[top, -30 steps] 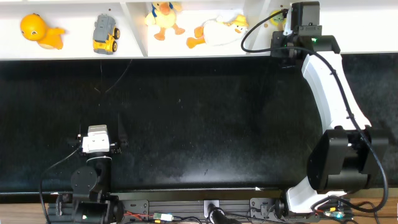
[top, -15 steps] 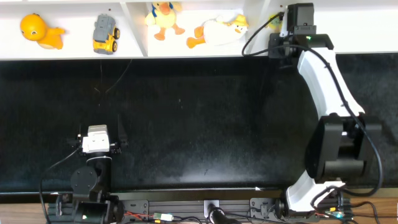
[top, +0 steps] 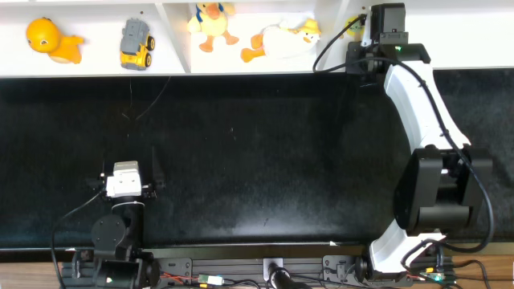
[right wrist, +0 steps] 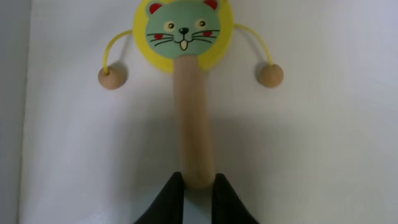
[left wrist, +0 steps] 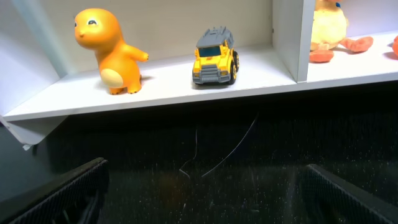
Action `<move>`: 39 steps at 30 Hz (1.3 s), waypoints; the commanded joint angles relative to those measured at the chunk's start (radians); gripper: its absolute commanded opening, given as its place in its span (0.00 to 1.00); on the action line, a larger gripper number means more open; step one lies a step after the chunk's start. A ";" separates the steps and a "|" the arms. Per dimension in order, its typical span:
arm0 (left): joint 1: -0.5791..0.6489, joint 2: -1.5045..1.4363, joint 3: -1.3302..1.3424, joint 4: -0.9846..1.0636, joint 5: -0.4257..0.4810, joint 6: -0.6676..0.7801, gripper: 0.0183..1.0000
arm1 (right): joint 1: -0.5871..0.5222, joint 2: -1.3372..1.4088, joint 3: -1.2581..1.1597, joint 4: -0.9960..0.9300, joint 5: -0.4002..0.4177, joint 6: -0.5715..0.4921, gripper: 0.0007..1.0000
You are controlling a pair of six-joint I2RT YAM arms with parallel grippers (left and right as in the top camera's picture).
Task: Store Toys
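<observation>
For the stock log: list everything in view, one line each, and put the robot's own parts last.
dinosaur: 1, orange, left shelf compartment, standing
truck: 1, yellow and grey, same compartment, beside the dinosaur
yellow duck: 1, yellow with orange feet, middle compartment
white duck: 1, white with a yellow hat, middle compartment, lying beside the yellow duck
rattle: 1, wooden handle, green cat face on yellow, two bead strings, flat on the white shelf floor
shelf: 1, white, along the table's far edge
table: 1, black
left end effector: 1, black, open, low over the table and facing the shelf
right end effector: 1, black, closed on the end of the rattle's handle
</observation>
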 commanded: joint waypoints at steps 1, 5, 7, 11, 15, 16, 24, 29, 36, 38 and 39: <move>-0.003 -0.013 -0.005 0.003 -0.011 0.014 1.00 | -0.002 0.020 0.025 0.003 -0.008 0.003 0.59; -0.003 -0.013 -0.005 0.003 -0.011 0.014 1.00 | -0.002 0.020 0.025 0.003 -0.008 0.017 0.85; -0.003 -0.013 -0.005 0.003 -0.011 0.014 1.00 | -0.002 0.020 0.025 0.001 -0.008 0.022 0.99; -0.003 -0.013 -0.005 0.003 -0.011 0.014 1.00 | 0.008 0.019 0.025 -0.019 -0.008 0.026 0.99; -0.003 -0.013 -0.005 0.003 -0.011 0.014 1.00 | 0.023 0.018 0.025 -0.043 -0.003 0.025 1.00; -0.003 -0.013 -0.005 0.003 -0.011 0.014 1.00 | 0.027 0.015 0.025 -0.048 -0.003 0.025 1.00; -0.003 -0.013 -0.005 0.003 -0.011 0.014 1.00 | 0.054 -0.043 0.023 -0.138 0.076 0.054 1.00; -0.003 -0.013 -0.005 0.003 -0.011 0.014 1.00 | 0.054 -0.088 0.006 -0.196 0.102 0.060 1.00; -0.003 -0.013 -0.005 0.003 -0.011 0.014 1.00 | 0.052 -0.207 -0.140 -0.156 0.130 0.090 1.00; -0.003 -0.013 -0.005 0.003 -0.011 0.014 1.00 | 0.050 -0.257 -0.195 -0.132 0.141 0.113 1.00; -0.003 -0.013 -0.005 0.003 -0.011 0.014 1.00 | 0.050 -0.281 -0.216 -0.126 0.148 0.121 0.99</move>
